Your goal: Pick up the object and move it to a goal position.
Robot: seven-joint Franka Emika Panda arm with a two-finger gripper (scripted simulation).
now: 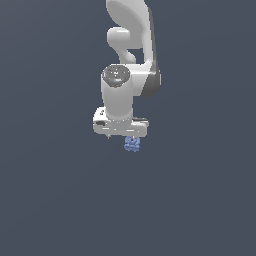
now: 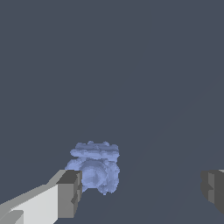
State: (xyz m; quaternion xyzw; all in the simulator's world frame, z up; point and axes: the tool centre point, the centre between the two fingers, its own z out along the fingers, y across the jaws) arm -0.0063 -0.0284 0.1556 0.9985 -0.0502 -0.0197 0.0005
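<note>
Exterior view: gripper [image 1: 131, 137] hangs low under the white arm [image 1: 120, 92], with the periwinkle object [image 1: 132, 144] just beneath it, partly hidden. Wrist view: fingers [image 2: 70, 193] stand wide apart, holding nothing; the object [image 2: 94, 167] sits partly beneath one of them and well apart from the other. Judged from this, the approach isn't done; lining up over the object, going down, closing, lifting and carrying to the goal remain, and no goal marker shows.

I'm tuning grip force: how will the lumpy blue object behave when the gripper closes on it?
How stiff the object is can't be judged by eye; its bumps have soft, rounded edges. Its uneven surface may seat unevenly against flat pads, so it might twist. It sits nearer one finger of the open gripper, so it could get nudged sideways first.
</note>
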